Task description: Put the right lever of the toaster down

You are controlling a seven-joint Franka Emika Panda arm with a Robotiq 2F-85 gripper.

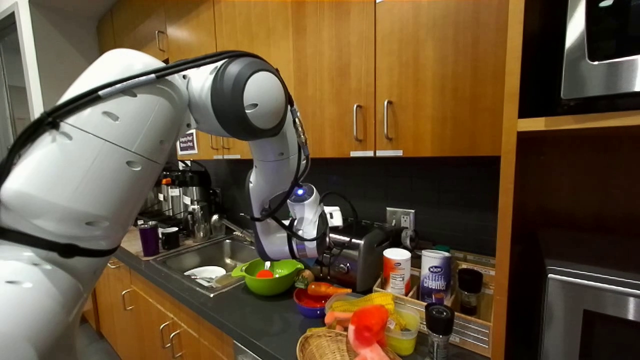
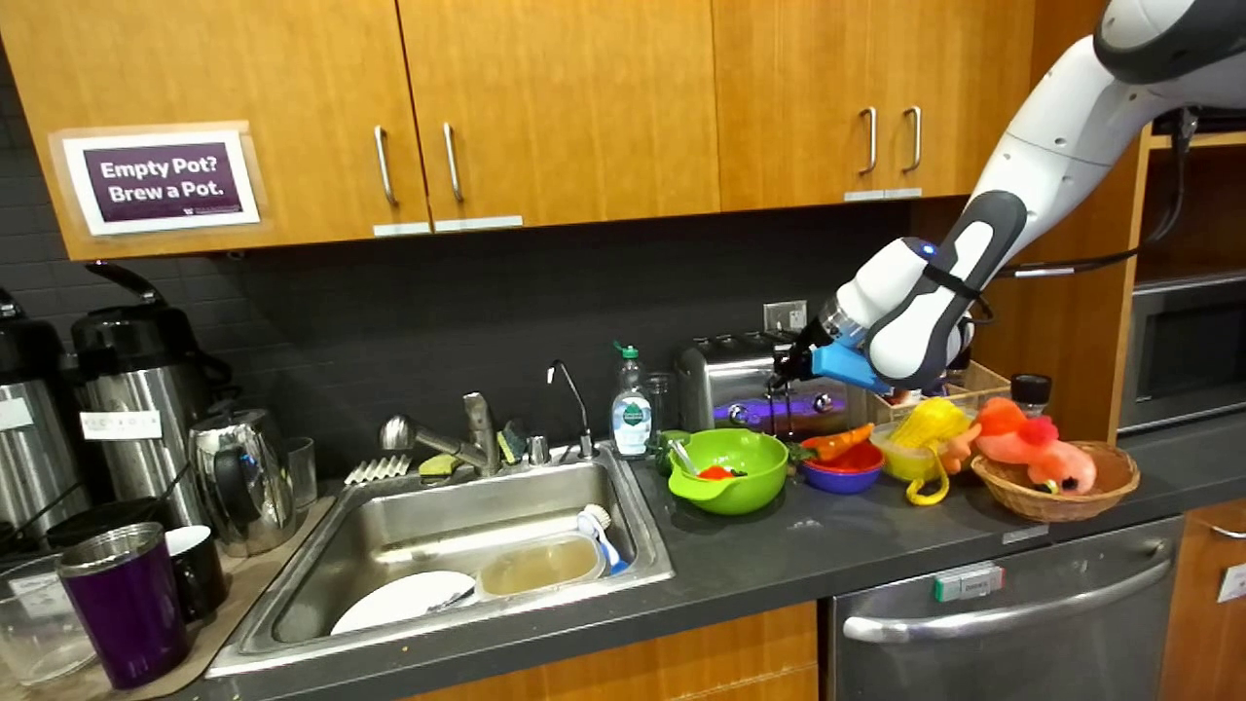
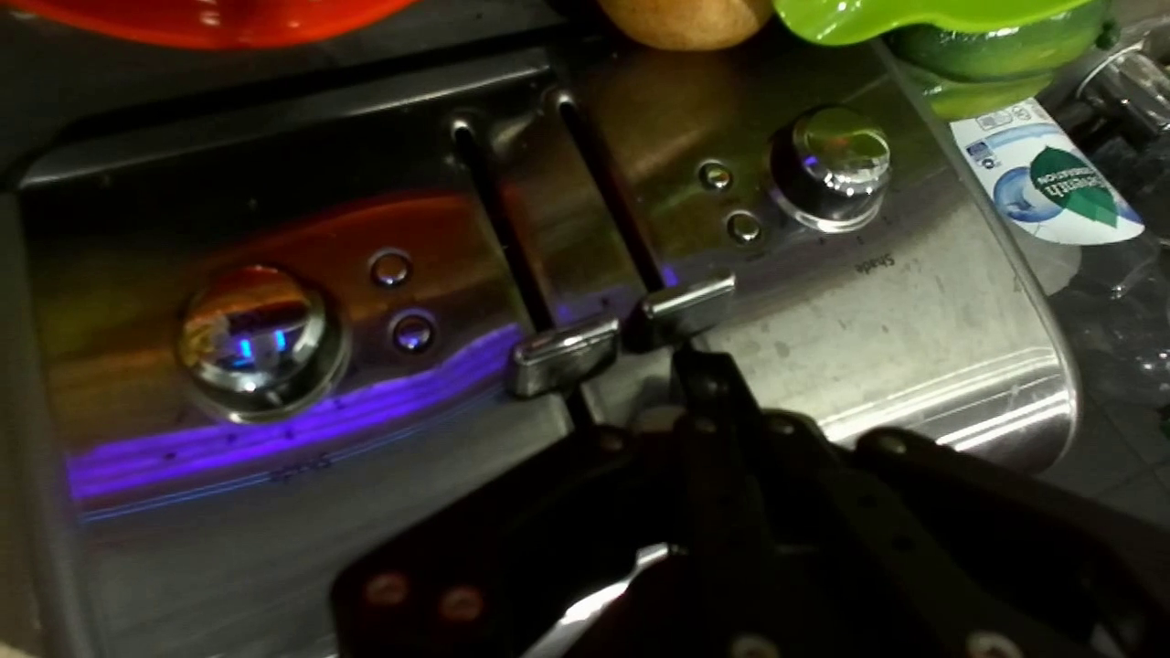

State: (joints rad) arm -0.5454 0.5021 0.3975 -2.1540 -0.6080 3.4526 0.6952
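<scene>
Pincer [image 3: 702, 376] narrow, near the silver toaster's [image 3: 558, 228] raised levers [image 3: 567, 355] — lining-up step, I judge — next, press the right one down.

The toaster [image 3: 567, 228] is glossy metal, the basket [image 2: 1051, 505] rough wicker.

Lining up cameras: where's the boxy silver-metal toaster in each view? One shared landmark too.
In an exterior view: toaster right of centre, below mid-height, partly hidden.
In an exterior view: toaster right of centre, near mid-height, partly hidden.
In the wrist view: toaster fills most of it.
Landmark: round green plastic bowl, lower-left of the toaster in both exterior views, cropped at the wrist view's top edge.
</scene>
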